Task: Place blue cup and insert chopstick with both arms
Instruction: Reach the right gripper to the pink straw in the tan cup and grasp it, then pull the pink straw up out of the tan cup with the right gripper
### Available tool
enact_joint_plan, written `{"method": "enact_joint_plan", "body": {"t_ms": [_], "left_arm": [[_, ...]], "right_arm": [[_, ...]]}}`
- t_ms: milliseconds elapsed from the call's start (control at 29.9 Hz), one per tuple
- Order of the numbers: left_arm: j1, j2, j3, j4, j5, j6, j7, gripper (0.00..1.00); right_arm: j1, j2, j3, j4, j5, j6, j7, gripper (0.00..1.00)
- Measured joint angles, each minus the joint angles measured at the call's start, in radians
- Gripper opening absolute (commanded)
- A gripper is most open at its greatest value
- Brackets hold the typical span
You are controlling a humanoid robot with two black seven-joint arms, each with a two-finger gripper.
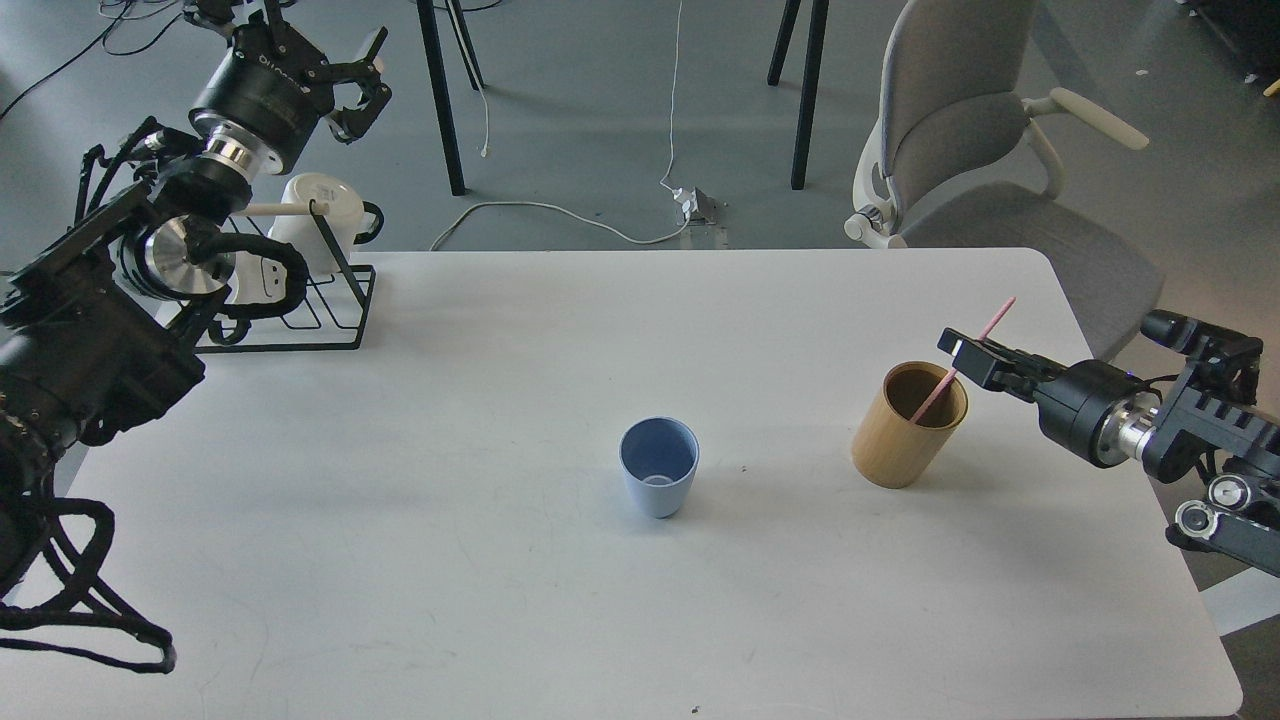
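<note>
The blue cup (658, 478) stands upright and empty near the middle of the white table (450, 580). The pale-pink chopstick (997, 317) leans in the tan cylindrical holder (897, 444) to the cup's right, its top pointing up and right. My right gripper (968, 358) reaches in from the right at the chopstick's middle, just above the holder's rim. Its fingers are dark and I cannot tell them apart. My left gripper (372, 74) is raised beyond the table's far left corner, fingers spread and empty, far from the cup.
A black wire rack (330, 300) with white mugs (322, 206) stands at the table's far left corner, under my left arm. A grey office chair (965, 130) is behind the far right corner. Cables lie on the floor beyond.
</note>
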Motion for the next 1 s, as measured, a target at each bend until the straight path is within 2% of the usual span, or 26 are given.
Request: {"method": "enact_joint_plan", "body": {"t_ms": [267, 401, 669, 1003], "left_arm": [[0.001, 0.004, 0.000, 0.015, 0.000, 0.000, 0.000, 0.99], [-0.001, 0.004, 0.000, 0.016, 0.000, 0.000, 0.000, 0.99], [-0.001, 0.008, 0.001, 0.017, 0.000, 0.000, 0.000, 0.99], [-0.002, 0.011, -0.002, 0.015, 0.000, 0.000, 0.000, 0.99]], "right_arm": [[0.007, 0.019, 0.000, -0.022, -0.061, 0.000, -0.001, 0.03], [0.009, 0.020, -0.001, -0.019, -0.109, 0.000, 0.000, 0.00], [0.025, -0.019, 0.006, 0.040, -0.116, -0.007, 0.002, 0.00], [0.193, -0.191, 0.006, 0.214, -0.107, 0.012, 0.002, 0.00]]}}
